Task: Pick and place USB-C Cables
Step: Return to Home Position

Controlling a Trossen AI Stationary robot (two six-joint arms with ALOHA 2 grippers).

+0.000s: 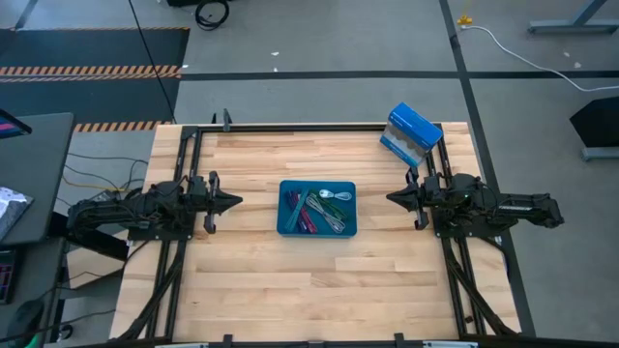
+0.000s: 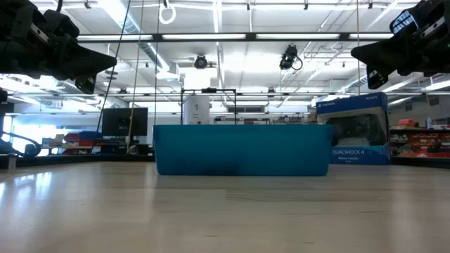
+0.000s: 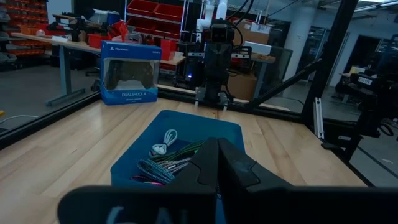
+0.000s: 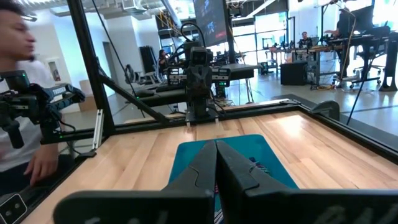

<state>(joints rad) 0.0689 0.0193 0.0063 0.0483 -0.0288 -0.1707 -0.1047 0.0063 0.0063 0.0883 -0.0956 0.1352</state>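
Note:
Several USB-C cables (image 1: 319, 209) lie bundled inside the blue tray (image 1: 286, 228) at the table's middle: pale silver, teal, green, grey and magenta ones; they also show in the left wrist view (image 3: 166, 158). My left gripper (image 1: 236, 202) hangs shut and empty above the table, left of the tray. My right gripper (image 1: 391, 198) hangs shut and empty right of the tray. In the low view the tray's wall (image 2: 241, 150) hides the cables.
A blue-and-white box (image 1: 411, 134) stands at the table's far right, behind my right arm. A dark metal frame (image 1: 319, 127) runs along the table's far edge and sides. A person (image 4: 18, 93) sits beyond the table's edge in the right wrist view.

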